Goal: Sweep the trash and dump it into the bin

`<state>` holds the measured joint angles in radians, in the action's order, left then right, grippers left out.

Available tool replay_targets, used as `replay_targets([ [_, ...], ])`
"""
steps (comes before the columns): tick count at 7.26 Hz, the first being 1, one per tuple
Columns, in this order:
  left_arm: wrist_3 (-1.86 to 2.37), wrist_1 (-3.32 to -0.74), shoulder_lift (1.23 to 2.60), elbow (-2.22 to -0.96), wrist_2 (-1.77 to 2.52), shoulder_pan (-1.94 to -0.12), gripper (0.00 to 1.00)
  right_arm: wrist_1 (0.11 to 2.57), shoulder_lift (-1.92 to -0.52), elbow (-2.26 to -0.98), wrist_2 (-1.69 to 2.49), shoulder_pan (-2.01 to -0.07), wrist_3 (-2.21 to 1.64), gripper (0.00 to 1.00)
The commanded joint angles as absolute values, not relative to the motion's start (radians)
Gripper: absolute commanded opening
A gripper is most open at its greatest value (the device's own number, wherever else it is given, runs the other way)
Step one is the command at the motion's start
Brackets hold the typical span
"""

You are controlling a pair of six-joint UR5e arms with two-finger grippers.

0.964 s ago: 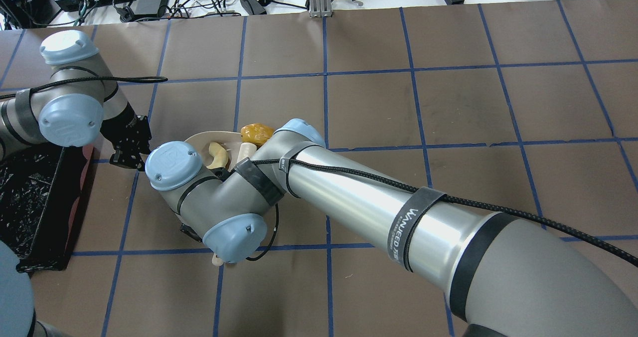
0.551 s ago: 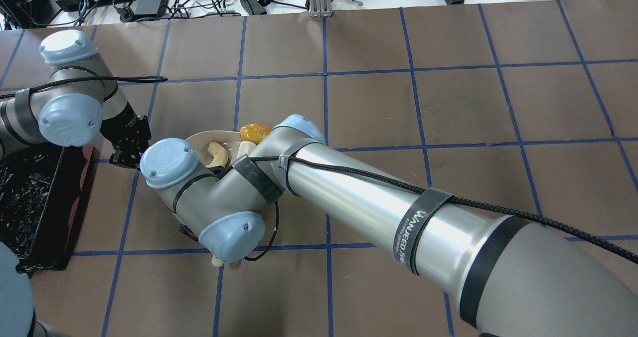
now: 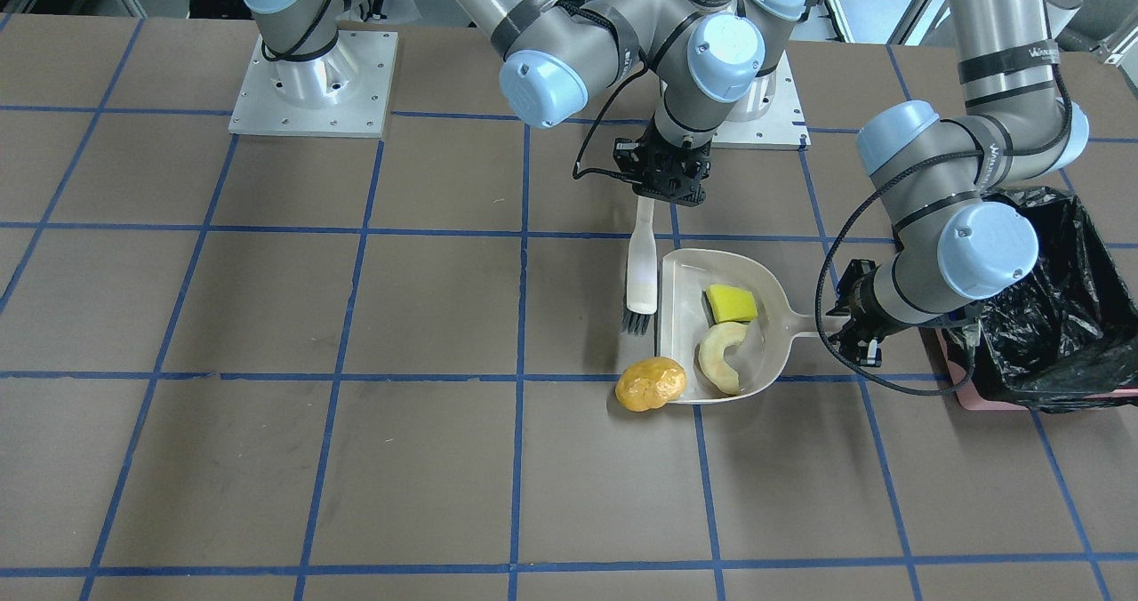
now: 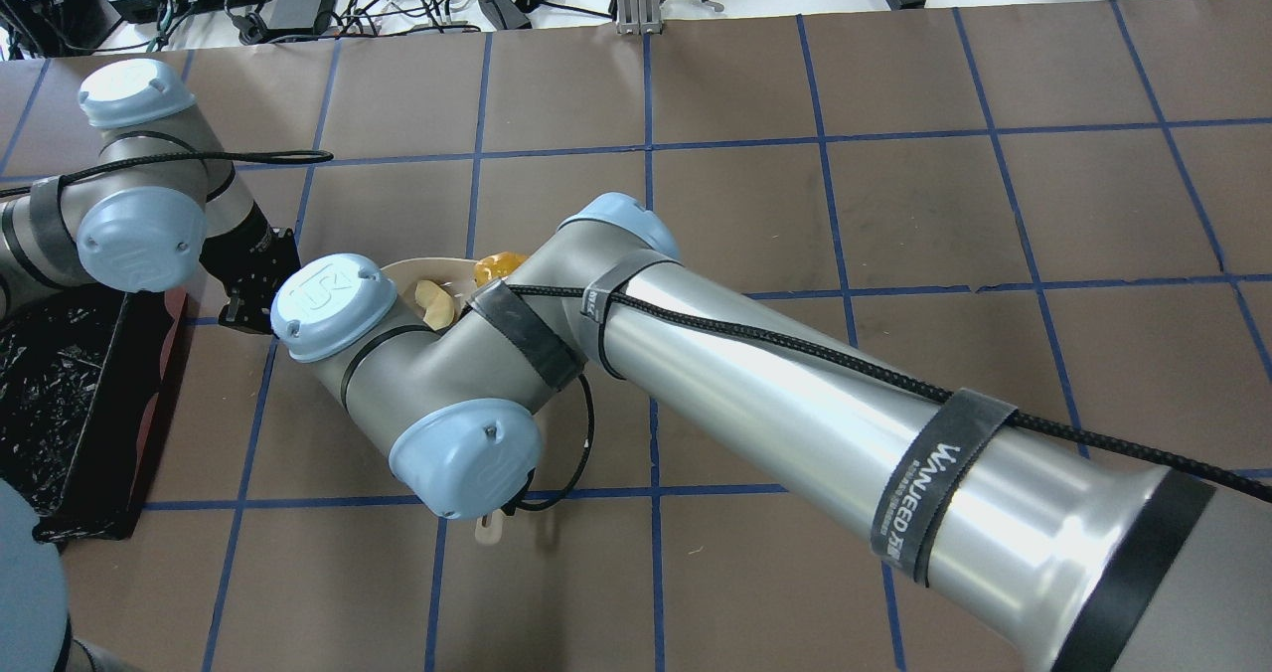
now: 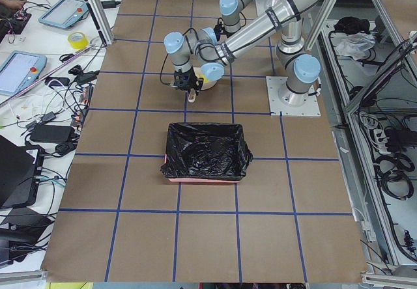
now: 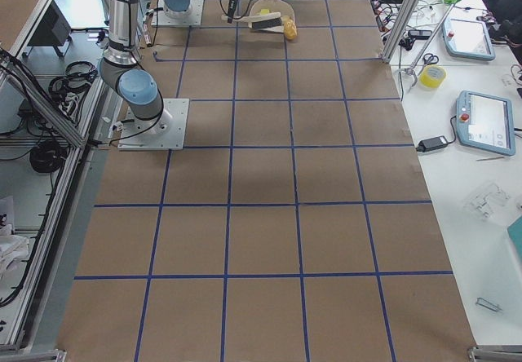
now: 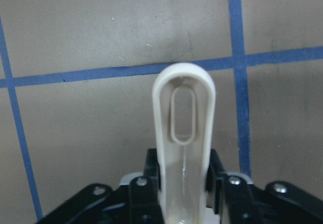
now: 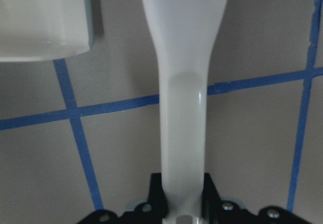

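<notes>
The beige dustpan lies on the table with the yellow sponge piece and the pale crescent piece inside it. The golden-brown lump sits on the table at the pan's open edge, touching it. My left gripper is shut on the dustpan's handle. My right gripper is shut on the white brush, whose dark bristles rest beside the pan's open edge, apart from the lump. The black-lined bin stands just beyond the left gripper.
In the overhead view my right arm covers most of the pan and the trash. The bin stands at the table's left side there. Cables and electronics lie beyond the table's far edge.
My right arm has shifted and now covers more of the pan and the lump in the overhead view. The brush's handle end has moved a little to the right. The left arm has not moved.
</notes>
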<state>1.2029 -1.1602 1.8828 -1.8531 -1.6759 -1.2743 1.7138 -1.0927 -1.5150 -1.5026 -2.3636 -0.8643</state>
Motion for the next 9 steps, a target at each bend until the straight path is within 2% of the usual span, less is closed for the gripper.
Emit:
replay_targets([
  [1, 1.207, -1.154, 1.884, -1.853, -1.675, -1.275, 0.0, 1.69, -1.088, -1.543, -1.56, -2.256, -0.67, 0.04],
  [3, 1.207, -1.154, 1.884, -1.853, -1.675, -1.275, 0.0, 1.681, -1.063, -1.494, -1.591, -2.12, -0.56, 0.04],
  [6, 1.207, -1.154, 1.885, -1.853, -1.675, -1.273, 0.0, 1.683, -0.921, -1.35, -1.55, -2.143, -0.617, 0.04],
  [9, 1.206, -1.154, 1.885, -1.852, -1.674, -1.273, 0.0, 1.695, -0.897, -1.336, -1.497, -2.206, -0.687, 0.04],
])
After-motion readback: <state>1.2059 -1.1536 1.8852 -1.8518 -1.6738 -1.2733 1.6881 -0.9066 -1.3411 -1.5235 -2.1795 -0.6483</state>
